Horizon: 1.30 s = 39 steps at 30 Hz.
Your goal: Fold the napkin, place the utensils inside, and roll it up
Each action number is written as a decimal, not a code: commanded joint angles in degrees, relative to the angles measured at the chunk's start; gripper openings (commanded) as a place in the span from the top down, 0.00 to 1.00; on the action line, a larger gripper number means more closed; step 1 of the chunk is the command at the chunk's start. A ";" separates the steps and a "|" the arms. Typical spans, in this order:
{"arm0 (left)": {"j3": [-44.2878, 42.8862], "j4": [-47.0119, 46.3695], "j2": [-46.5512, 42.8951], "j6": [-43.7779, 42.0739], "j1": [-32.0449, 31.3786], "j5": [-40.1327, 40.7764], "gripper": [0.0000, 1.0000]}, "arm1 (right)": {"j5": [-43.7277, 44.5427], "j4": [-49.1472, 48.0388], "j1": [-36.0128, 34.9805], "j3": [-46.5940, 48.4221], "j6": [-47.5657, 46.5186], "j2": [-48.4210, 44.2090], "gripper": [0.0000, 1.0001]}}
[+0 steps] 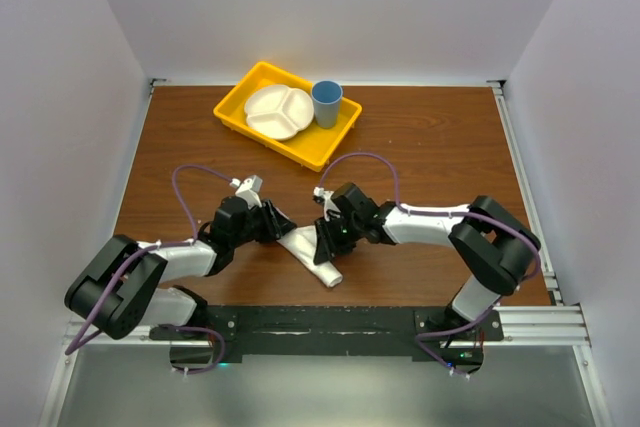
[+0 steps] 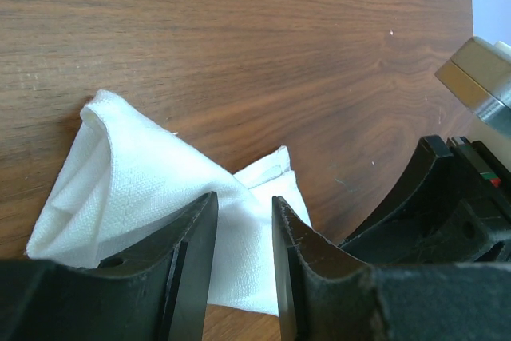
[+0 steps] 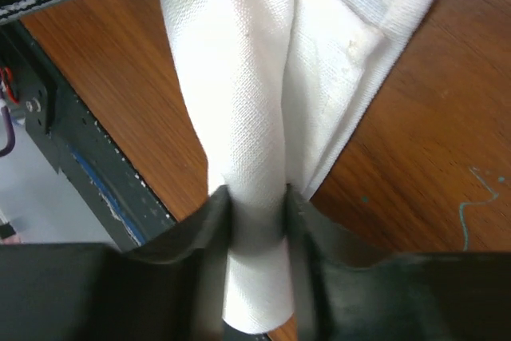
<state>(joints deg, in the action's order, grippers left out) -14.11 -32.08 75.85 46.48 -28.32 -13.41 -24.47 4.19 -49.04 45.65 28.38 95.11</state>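
Observation:
The white napkin point(image 1: 312, 252) lies as a loose roll on the wooden table between the two arms, its near end rolled tight and its far end fanned out. My right gripper point(image 1: 326, 237) is shut on the rolled part; in the right wrist view the roll point(image 3: 247, 77) fills the gap of the gripper point(image 3: 258, 193) and touches both fingers. My left gripper point(image 1: 284, 231) stands over the fanned end. In the left wrist view the jaws of the gripper point(image 2: 244, 197) are apart, with cloth point(image 2: 136, 173) lying under and beyond them. The utensils are hidden.
A yellow tray point(image 1: 235, 117) at the back of the table holds a white divided plate point(image 1: 277, 112) and a blue cup point(image 1: 326, 104). The black base rail point(image 3: 80, 141) runs close in front of the roll's near end. The right arm's wrist point(image 2: 463, 197) sits close to my left fingers.

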 commanded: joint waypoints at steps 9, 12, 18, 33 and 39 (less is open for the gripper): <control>-0.13 3.25 0.35 -1.39 0.37 0.40 0.61 | 29.97 19.45 -10.28 9.54 -4.82 -0.27 0.62; -0.66 4.04 0.52 -1.48 0.37 0.31 0.61 | 35.88 21.48 -12.48 13.32 -7.28 -2.20 0.52; -1.71 4.57 1.75 -0.52 0.37 -0.65 0.61 | 40.99 19.55 -19.25 18.33 -15.63 -2.22 0.44; -1.10 4.12 2.72 0.98 0.81 -1.62 0.61 | 44.77 13.83 -22.24 18.69 -17.40 7.72 0.48; -0.92 4.48 2.10 0.72 0.98 -2.15 0.61 | 48.89 12.95 -22.33 16.32 -16.34 10.08 0.44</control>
<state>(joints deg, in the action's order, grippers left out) -15.62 -31.86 78.24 47.94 -27.77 -15.09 18.85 18.52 -71.44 63.51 11.49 102.80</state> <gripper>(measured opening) 0.390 0.550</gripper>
